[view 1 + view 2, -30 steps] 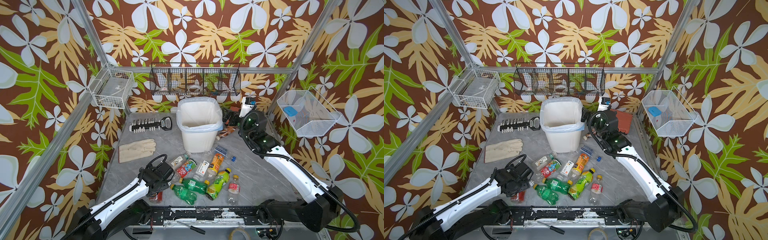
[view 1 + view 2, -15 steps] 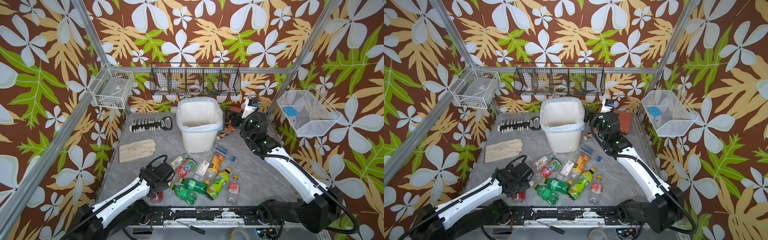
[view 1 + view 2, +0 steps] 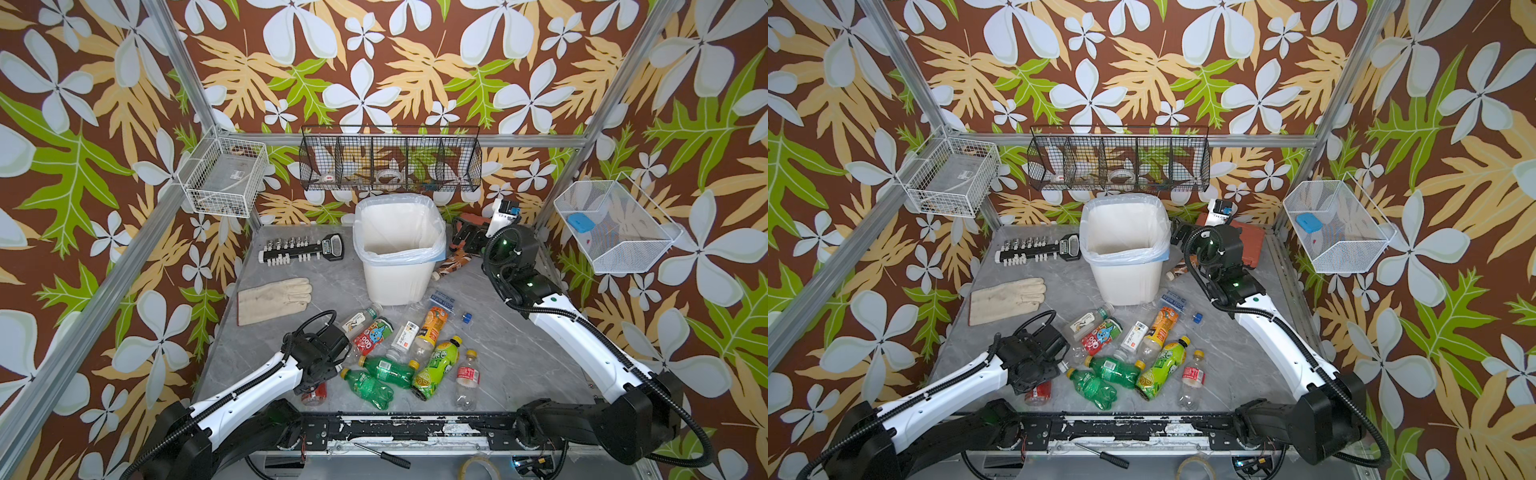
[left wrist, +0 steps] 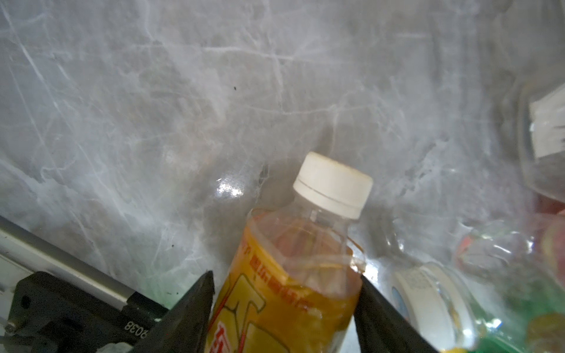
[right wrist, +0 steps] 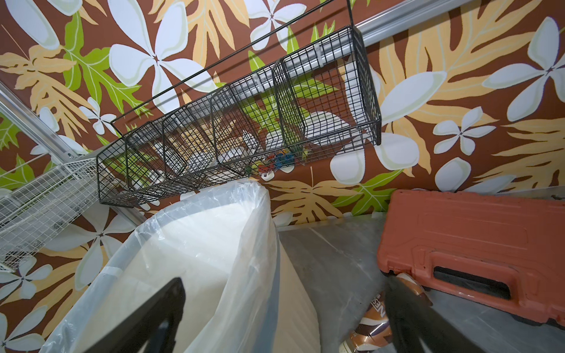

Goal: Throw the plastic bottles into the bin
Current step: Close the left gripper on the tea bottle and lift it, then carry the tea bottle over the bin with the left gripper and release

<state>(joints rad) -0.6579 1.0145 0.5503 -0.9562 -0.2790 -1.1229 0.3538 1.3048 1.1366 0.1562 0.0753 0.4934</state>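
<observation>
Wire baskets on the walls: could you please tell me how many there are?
3: a white basket on the left wall, a long black basket on the back wall above the bin, and a white mesh basket on the right wall. None appears hidden.

Left hand [image 4: 286, 275] has narrowed around the orange-labelled bottle [image 4: 305, 241]; right hand [image 5: 286, 284] edged away from the bin [image 3: 395, 278]

We find the bin [image 3: 397, 266] at the back middle of the worktop [image 3: 519, 353], the plastic bottles [image 3: 436, 368] strewn before it, a glove [image 3: 274, 300] on its left, and a tool case [image 3: 1255, 244] behind, to its right.
</observation>
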